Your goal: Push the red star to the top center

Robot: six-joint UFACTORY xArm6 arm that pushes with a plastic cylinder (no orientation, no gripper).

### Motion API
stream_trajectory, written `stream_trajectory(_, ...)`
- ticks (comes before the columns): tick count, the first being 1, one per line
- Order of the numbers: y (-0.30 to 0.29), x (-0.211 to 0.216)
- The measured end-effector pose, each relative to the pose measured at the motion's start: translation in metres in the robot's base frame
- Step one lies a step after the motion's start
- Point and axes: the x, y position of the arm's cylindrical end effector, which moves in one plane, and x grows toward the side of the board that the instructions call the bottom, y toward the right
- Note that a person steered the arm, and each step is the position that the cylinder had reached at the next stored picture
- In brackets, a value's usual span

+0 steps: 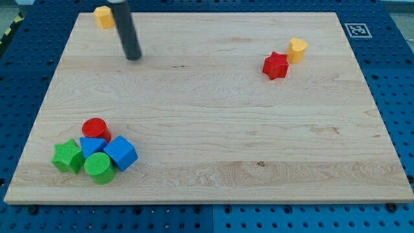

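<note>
My tip (a bare rod, no end effector to close) sits far left of the red star.

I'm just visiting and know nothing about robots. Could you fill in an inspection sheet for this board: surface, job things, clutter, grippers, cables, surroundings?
Surface: wooden board, flat.
Job's things: red star, upper right, touching or nearly touching a yellow block.
Clutter: another yellow block top left; a cluster at lower left of red cylinder, green star, green cylinder, two blue blocks.
Grippers: none; my tip is top left, far from the red star.
Cables: nothing seen.
Surroundings: blue perforated table.
</note>
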Motion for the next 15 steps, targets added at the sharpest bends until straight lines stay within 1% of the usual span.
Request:
stream_trajectory(1, 0.049, 0.038)
stream_trajectory(3, 0.063, 0.055)
stream_trajectory(4, 0.139, 0.083)
stream_trajectory(5, 0.246, 0.08)
stream_trajectory(6, 0.283, 0.078)
stream_trajectory(7, 0.294, 0.045)
stream_trajectory(8, 0.296, 0.028)
stream_trajectory(9, 0.292, 0.02)
stream_trajectory(10, 0.268, 0.014)
stream_trajectory(12, 0.225, 0.053)
stream_trajectory(13, 0.197, 0.052)
stream_trajectory(14, 0.177, 0.037)
stream_trajectory(15, 0.199, 0.017)
